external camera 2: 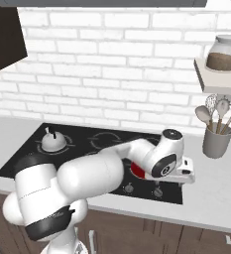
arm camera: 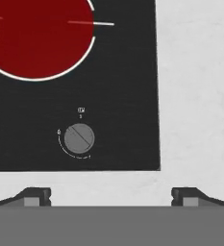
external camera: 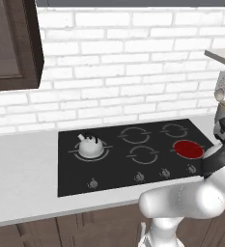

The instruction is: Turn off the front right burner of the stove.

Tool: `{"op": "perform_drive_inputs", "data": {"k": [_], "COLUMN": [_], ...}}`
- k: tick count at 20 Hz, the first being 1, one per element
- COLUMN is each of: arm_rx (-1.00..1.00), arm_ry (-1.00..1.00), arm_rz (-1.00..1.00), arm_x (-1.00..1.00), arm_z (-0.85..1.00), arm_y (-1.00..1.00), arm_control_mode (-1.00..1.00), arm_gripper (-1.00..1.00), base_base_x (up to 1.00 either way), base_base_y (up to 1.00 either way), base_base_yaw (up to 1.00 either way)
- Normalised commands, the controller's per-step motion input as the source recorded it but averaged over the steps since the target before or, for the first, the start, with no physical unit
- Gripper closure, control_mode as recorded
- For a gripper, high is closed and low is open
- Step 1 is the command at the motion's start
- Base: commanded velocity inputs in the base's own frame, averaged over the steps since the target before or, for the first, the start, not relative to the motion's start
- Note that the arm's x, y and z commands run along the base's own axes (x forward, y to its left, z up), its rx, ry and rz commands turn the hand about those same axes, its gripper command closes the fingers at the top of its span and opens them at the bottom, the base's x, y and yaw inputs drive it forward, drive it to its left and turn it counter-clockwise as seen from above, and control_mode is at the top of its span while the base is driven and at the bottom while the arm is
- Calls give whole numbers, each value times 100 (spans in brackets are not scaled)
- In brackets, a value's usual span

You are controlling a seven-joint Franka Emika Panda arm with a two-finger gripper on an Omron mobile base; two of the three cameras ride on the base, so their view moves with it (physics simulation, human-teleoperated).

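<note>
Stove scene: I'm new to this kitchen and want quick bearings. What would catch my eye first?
The front right burner glows solid red on the black stove, the only lit zone. A white kettle sits on the left burner. In the hand view, the gripper hovers with fingers apart, near a grey knob by the stove's corner.

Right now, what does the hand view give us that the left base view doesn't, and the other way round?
Hand view alone: the dial marks around the knob, its pointer line slanted, and the two fingers spread wide, short of the knob. Left base view alone: the kettle on the left burner, the other knobs, the brick wall and the utensil holder. Both: the red burner, lit, on the black stove, and the white counter.
</note>
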Motion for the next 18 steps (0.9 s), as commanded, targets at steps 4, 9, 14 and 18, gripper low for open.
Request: {"op": "perform_drive_inputs", "data": {"k": [4,9,14,18], "arm_rx": [0,0,-4,-6], "arm_ry": [-2,0,-3,-13], "arm_rz": [4,8,8,8], "arm_x": [0,0,10,0], "arm_z": [-24,-16,-28,-25], "arm_y": [14,45,31,0], "arm_control_mode": [-100,-100,-100,-100], "arm_gripper": [-100,-100,-100,-100], "base_base_x": [0,0,0,0], "base_base_y": [0,0,0,0], "base_base_yaw": [0,0,0,0]}}
